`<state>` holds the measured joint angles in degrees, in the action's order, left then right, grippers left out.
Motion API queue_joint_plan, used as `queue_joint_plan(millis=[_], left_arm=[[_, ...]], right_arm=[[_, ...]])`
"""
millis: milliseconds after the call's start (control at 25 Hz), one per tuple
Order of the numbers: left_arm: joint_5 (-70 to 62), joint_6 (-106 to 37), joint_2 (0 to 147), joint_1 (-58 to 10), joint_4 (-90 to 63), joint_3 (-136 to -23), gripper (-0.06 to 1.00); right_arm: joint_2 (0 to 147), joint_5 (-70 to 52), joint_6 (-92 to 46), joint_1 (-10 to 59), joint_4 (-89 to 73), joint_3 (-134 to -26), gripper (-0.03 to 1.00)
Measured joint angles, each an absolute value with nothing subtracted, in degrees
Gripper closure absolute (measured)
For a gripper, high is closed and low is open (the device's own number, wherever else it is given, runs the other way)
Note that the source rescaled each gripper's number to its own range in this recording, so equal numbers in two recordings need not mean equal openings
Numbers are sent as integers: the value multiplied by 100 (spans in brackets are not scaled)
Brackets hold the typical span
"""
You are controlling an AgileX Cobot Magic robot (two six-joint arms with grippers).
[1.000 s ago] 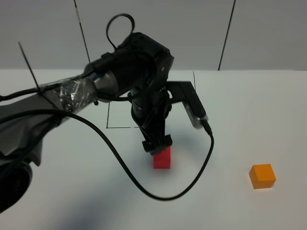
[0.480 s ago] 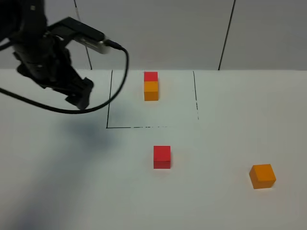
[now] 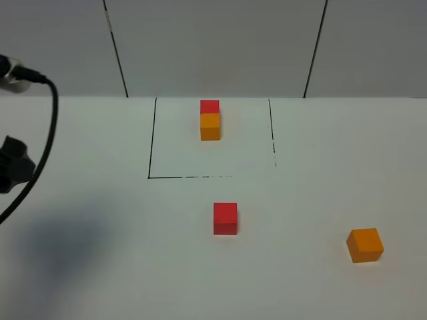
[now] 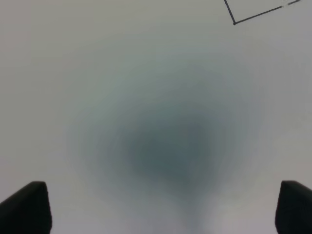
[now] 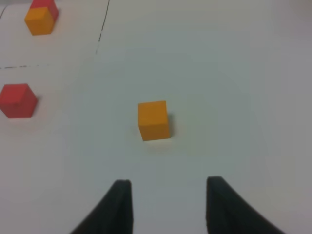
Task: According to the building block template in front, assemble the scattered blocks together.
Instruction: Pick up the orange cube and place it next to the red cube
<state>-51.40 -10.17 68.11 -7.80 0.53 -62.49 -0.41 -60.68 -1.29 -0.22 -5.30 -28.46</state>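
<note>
The template, a red block joined to an orange block, stands inside the black-lined square at the back. A loose red block lies in front of the square. A loose orange block lies at the front right. My left gripper is open and empty over bare table; its arm shows at the far left edge. My right gripper is open and empty, a short way before the orange block. The right wrist view also shows the red block and the template.
A black cable hangs from the left arm at the left edge. A corner of the black-lined square shows in the left wrist view. Grey wall panels stand behind the white table.
My left arm has pulled away from the loose red block to the far left edge. The red block stays on the table in front of the square.
</note>
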Motion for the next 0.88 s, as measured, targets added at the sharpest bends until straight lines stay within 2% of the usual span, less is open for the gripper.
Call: queue_joint_plan(millis=[480,880], left_arm=[[-5474,527,3458,-780,888,-4505,1],[-5779,708,1927,-780,522,-3707,1]], right_arm=[[-41,-6068,-129,-22,-530,-2846,97],[-41,-6068,-129,-22,-530,-2846,97]])
